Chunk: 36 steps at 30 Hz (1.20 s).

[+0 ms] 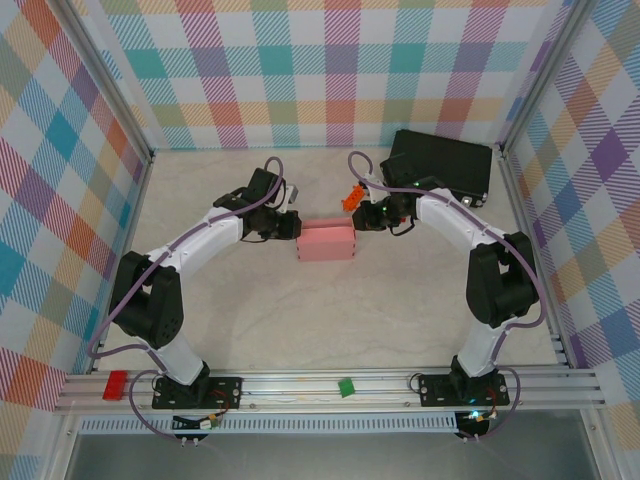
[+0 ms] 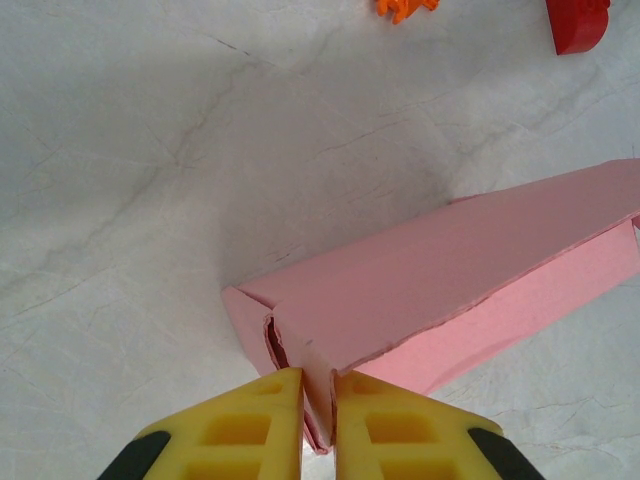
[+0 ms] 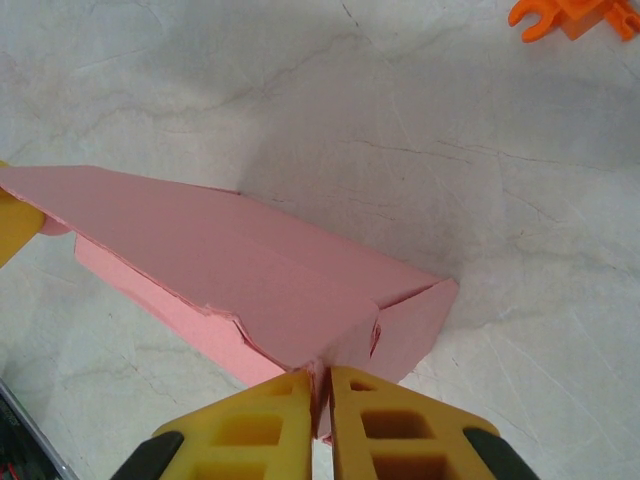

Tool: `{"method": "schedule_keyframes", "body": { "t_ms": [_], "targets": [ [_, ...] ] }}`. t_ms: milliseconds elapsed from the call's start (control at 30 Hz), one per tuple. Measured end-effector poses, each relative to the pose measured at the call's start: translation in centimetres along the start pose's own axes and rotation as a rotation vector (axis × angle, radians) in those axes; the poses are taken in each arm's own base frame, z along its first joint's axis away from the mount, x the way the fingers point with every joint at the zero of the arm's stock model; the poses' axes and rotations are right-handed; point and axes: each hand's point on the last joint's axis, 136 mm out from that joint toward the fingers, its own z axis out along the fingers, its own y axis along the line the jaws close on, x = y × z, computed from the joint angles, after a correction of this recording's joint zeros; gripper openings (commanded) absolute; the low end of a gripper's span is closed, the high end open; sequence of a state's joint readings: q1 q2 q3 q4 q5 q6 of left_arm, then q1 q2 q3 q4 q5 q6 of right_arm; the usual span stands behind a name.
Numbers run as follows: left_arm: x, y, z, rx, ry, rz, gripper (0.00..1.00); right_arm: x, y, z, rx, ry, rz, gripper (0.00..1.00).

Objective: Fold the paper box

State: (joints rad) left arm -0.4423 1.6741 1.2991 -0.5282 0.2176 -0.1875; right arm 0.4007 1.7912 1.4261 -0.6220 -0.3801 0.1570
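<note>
1. Yellow fingers of the left hand are nearly shut, pinching a thin card edge at the 9 o'clock end of the paper box
2. Likewise the right hand is almost closed, its jaws nipping the card edge at the box's 3 o'clock end, beside a tucked end panel
3. Near the middle of the surface the box lies with its long side running 9 to 3 o'clock, formed into a low rectangle; one long seam looks slightly open in both wrist views
4. Judged step: seating the end flaps and squaring the box; to do it well, keep both pinches light so the thin card does not crease, move the two ends evenly so the body does not twist, and press each flap along its score line
5. Risk, as I judge it: drawing the ends apart could tear the card or reopen that seam
6. Outward, an orange toy lies at about 1 o'clock of the box, near the right hand; a black case sits beyond at 2 o'clock, well apart from the box
</note>
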Motion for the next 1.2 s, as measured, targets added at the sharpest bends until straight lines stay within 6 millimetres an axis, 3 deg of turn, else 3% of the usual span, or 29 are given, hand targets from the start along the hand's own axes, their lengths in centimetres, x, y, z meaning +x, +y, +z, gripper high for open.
{"method": "schedule_keyframes", "body": {
  "t_ms": [1200],
  "targets": [
    [0.00, 0.07, -0.01, -0.003, 0.000, -0.004, 0.17, -0.15, 0.28, 0.35, -0.008, 0.012, 0.011, 0.16]
  ]
}}
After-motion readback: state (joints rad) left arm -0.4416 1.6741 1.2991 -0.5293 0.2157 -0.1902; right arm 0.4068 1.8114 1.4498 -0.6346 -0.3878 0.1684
